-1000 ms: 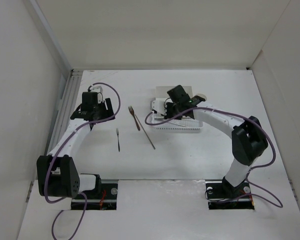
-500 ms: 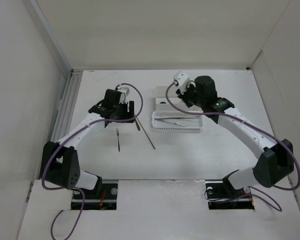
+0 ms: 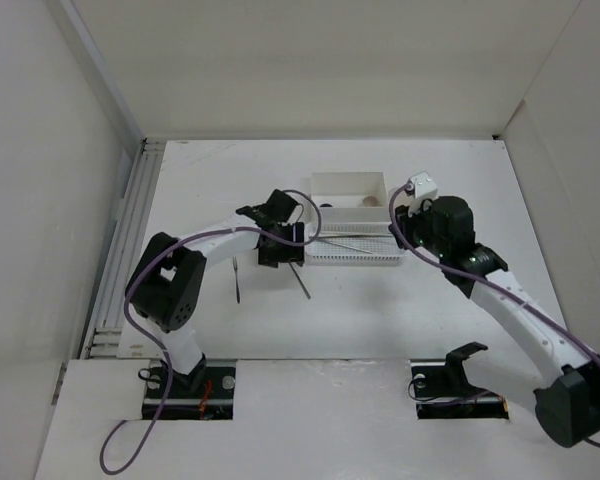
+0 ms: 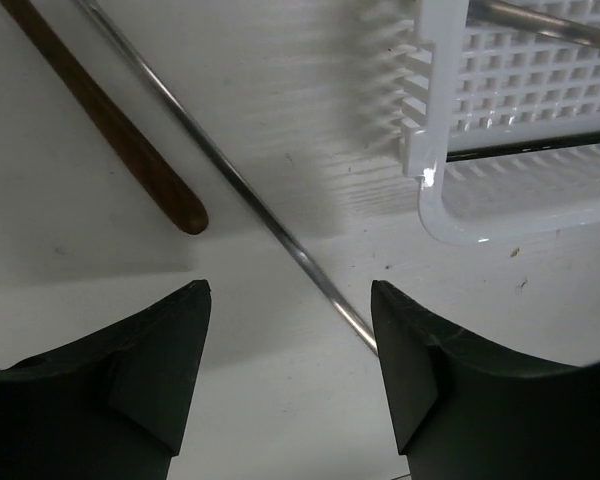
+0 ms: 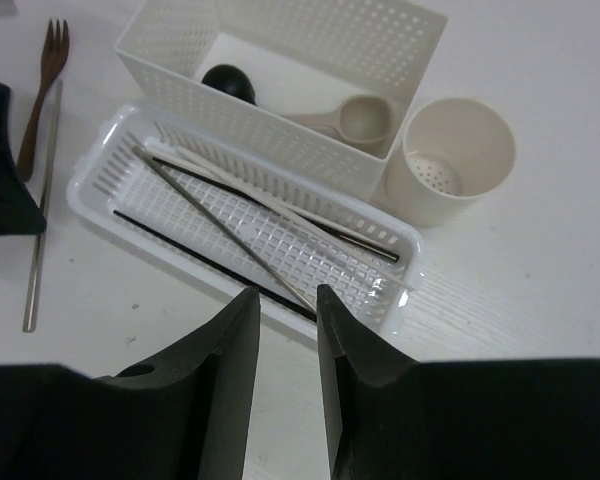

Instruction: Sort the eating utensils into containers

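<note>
- The white box (image 5: pixel 280 140), straight-walled perforated plastic, stands farthest back. In it lie a cream spoon (image 5: pixel 355 118) with a round bowl and a dark rounded piece (image 5: pixel 230 82) that I cannot identify.
- Just near of the box lies the basket (image 5: pixel 100 170), long and shallow, with a white grid and rounded corners. It holds thin chopsticks lying crossed: a silvery one (image 5: pixel 220 225), a dark one (image 5: pixel 180 246) and a pale one (image 5: pixel 280 207).
- The cup (image 5: pixel 450 205), round, cream and smooth-walled, stands just right of the box's right end and far of the basket's right corner. Small holes show in its floor.
- On the white table (image 3: pixel 380 320), left of the basket, a brown fork (image 5: pixel 45 80) with a rounded wooden handle lies beside a loose metal chopstick (image 4: pixel 230 170), shiny and thin.
- A small dark fork (image 3: pixel 237 280) lies apart, nearer and further left.
- The left gripper (image 4: pixel 288 300) hangs low over the table just left of the basket's corner. Its jaws are spread wide and hold nothing. The loose metal chopstick runs in between them, and the fork's handle end lies just beyond the left finger.
- The right gripper (image 5: pixel 288 300) hovers above the basket's right end. Its fingers are drawn to a narrow gap with nothing in it.
- White walls (image 3: pixel 40 200) rise at the left, far and right table edges. A ribbed rail (image 3: pixel 130 230) runs along the left edge.
</note>
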{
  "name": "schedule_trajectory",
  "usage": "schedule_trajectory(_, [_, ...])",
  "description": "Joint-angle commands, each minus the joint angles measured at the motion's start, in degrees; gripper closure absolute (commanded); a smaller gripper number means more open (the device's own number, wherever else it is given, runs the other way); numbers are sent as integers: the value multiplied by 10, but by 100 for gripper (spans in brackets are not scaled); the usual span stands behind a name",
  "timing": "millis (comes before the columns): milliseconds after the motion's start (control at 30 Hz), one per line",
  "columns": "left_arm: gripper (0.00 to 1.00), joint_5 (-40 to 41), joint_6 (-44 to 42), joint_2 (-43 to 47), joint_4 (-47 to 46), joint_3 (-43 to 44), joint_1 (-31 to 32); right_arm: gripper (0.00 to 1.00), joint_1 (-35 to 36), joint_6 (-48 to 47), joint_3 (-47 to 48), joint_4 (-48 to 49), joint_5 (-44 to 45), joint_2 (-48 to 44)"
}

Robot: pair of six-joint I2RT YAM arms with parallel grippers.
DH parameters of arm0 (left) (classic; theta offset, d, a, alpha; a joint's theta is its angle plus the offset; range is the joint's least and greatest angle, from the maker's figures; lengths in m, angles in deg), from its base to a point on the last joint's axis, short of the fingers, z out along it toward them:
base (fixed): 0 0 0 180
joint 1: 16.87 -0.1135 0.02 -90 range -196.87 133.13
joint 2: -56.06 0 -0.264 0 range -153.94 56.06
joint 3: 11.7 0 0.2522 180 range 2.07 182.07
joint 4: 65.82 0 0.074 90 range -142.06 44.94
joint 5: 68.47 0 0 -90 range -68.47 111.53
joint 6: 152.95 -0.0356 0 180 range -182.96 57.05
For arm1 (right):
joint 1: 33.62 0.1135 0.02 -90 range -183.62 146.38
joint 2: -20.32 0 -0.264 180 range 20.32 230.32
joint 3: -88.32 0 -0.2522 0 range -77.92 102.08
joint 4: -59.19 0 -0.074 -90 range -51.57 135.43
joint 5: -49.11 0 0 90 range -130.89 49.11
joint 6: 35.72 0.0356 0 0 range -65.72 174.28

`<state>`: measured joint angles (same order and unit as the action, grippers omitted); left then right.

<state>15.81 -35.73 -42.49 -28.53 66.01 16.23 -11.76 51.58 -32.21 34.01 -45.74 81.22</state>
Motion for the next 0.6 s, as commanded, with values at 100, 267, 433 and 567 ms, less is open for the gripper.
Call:
schedule_trajectory(100, [40,40,59,-23,35,32,27,65,-2,19,-36,47,37,-114])
schedule_trajectory(267, [52,33,66,-73,35,37,27,65,-2,9,-47,47,64,-156])
schedule_trajectory(433, [59,57,79,-107,35,32,27,65,-7,9,-47,41,59,-169])
schedule_trajectory(567, [95,62,79,-114,35,25,20,65,-7,9,-41,20,59,-179])
